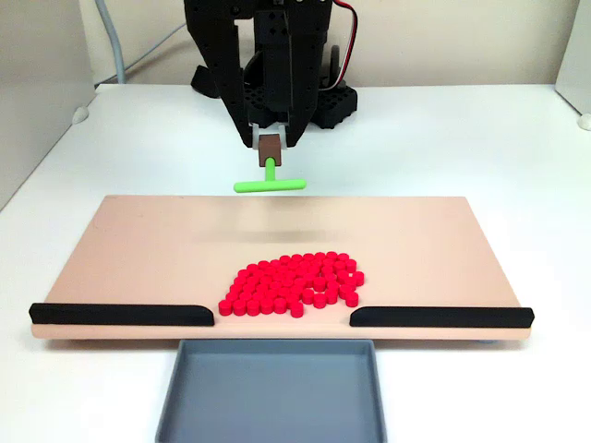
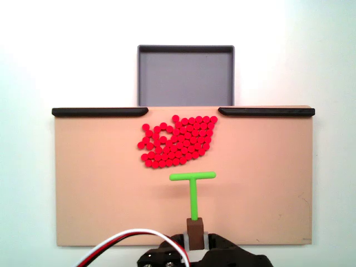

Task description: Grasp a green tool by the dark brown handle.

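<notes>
The green tool (image 1: pixel 269 185) hangs from its dark brown handle (image 1: pixel 271 148), with my gripper (image 1: pixel 271 145) shut on that block from both sides. Its thin stem points down and the short crossbar is level, a little above the far edge of the tan board (image 1: pixel 138 240), which carries a faint shadow beneath it. From above, the green tool (image 2: pixel 193 197) lies over the board's near middle. There the crossbar points toward the red cylinders, and the dark brown handle (image 2: pixel 194 227) sits between the jaws of my gripper (image 2: pixel 194 238).
Several small red cylinders (image 1: pixel 295 281) cluster on the board's front middle. Two long black strips (image 1: pixel 120 315) (image 1: pixel 441 317) line its front edge with a gap between them. A grey tray (image 1: pixel 272 392) sits below that gap. The arm's black base (image 1: pixel 277 92) stands behind the board.
</notes>
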### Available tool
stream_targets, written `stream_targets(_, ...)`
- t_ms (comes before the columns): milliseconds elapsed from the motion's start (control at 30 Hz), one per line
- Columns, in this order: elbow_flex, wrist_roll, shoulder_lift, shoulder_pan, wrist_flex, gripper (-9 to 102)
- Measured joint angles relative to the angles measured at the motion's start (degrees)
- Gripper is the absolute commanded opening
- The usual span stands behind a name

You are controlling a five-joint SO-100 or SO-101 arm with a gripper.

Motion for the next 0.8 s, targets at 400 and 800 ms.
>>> stream_targets(400, 0.00, -0.79, 0.00, -0.62, 0.00, 0)
stream_targets(800, -0.35, 0.09, -0.97, -0.62, -0.62, 0)
